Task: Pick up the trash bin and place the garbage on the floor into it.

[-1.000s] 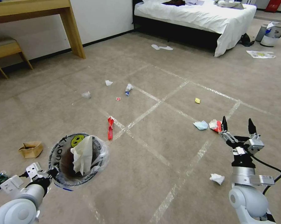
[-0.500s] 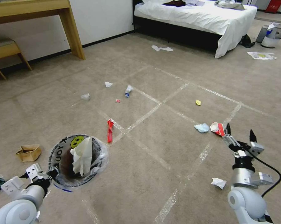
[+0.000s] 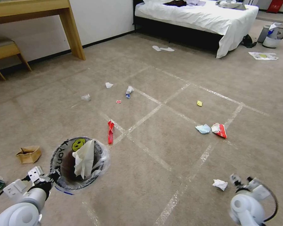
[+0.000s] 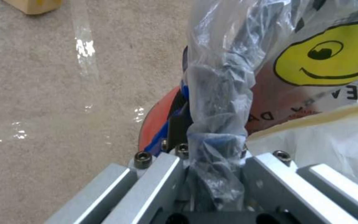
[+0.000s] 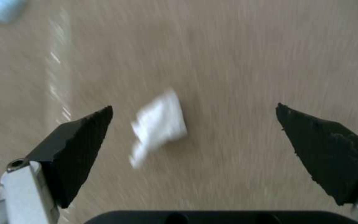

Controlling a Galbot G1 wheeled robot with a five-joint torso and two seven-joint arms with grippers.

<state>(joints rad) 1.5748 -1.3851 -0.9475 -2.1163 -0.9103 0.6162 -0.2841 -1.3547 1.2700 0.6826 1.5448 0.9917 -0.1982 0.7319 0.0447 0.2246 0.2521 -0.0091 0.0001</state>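
The trash bin (image 3: 63, 150), black-rimmed with a yellow smiley and a clear liner, hangs at lower left with a white tissue (image 3: 84, 157) inside. My left gripper (image 3: 53, 175) is shut on its rim and liner (image 4: 218, 102). Garbage lies on the floor (image 3: 154, 131): a red wrapper (image 3: 110, 131), a light-blue mask (image 3: 203, 128), a red-white wrapper (image 3: 219, 130), a brown paper bag (image 3: 29, 154) and a crumpled white tissue (image 3: 220, 184). My right gripper (image 3: 243, 182) points down just right of that tissue. Its fingers stand open in the right wrist view, with the tissue (image 5: 159, 126) between them and below.
More litter lies farther out: a white scrap (image 3: 109, 84), a blue-white piece (image 3: 129, 91), a yellow bit (image 3: 199, 103). A bed (image 3: 204, 18) stands at the back, a grey bin (image 3: 276, 34) at back right, a wooden desk (image 3: 72, 31) and stool (image 3: 6, 50) at back left.
My right arm has drawn back and turned its gripper downward, from beside the red-white wrapper to the white tissue near me. The left gripper and bin have barely shifted.
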